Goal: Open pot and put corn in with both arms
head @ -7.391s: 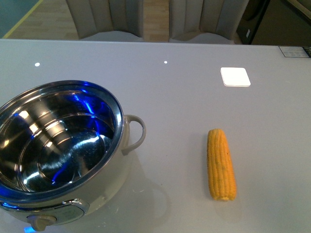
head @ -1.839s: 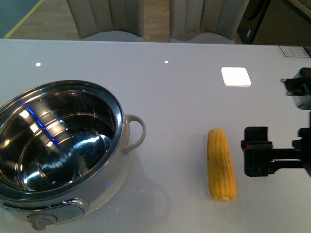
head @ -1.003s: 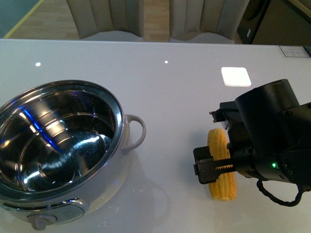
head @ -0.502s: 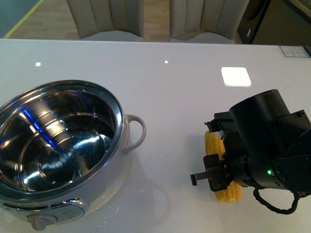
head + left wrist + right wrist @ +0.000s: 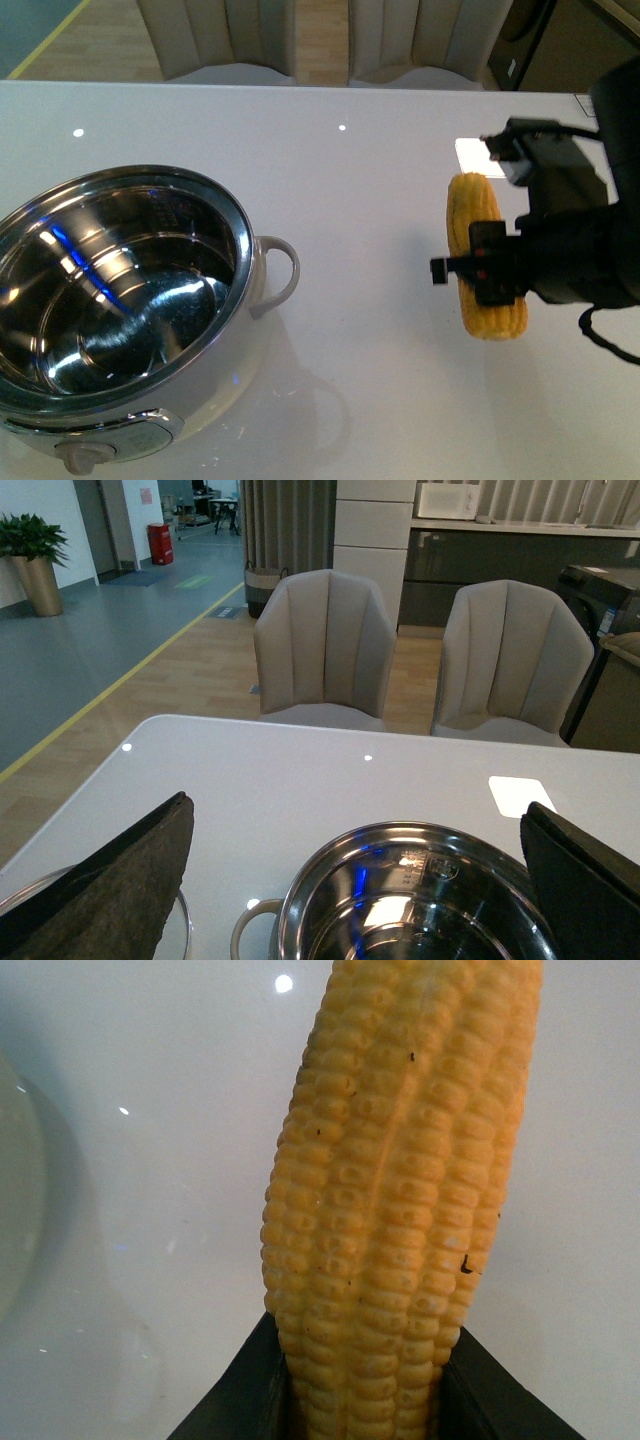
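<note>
1. We see a smooth white table (image 5: 340,190) with a pale square patch (image 5: 520,795) set in its surface. Beyond its far edge stand two grey padded chairs (image 5: 325,645) on a wooden floor (image 5: 200,670), and a potted plant (image 5: 30,555) stands farther back in the room.
2. The pot (image 5: 120,300) stands open on the near left part of the table, its looped handle (image 5: 280,275) pointing toward the middle and its knob (image 5: 85,458) facing us. Its shiny steel bowl shows only reflections of light.
3. The corn (image 5: 475,215) is well to the right of the pot. It appears raised off the table and lies roughly lengthwise away from us.
4. The right gripper (image 5: 478,275) grips the corn across its middle, with the bulky black right arm (image 5: 585,250) reaching in from the right edge. In the right wrist view, the black fingers (image 5: 240,1390) press against both sides of the cob.
5. The left gripper (image 5: 355,870) is held back on the near side of the pot, its two dark pads (image 5: 110,880) spread wide and holding nothing.
</note>
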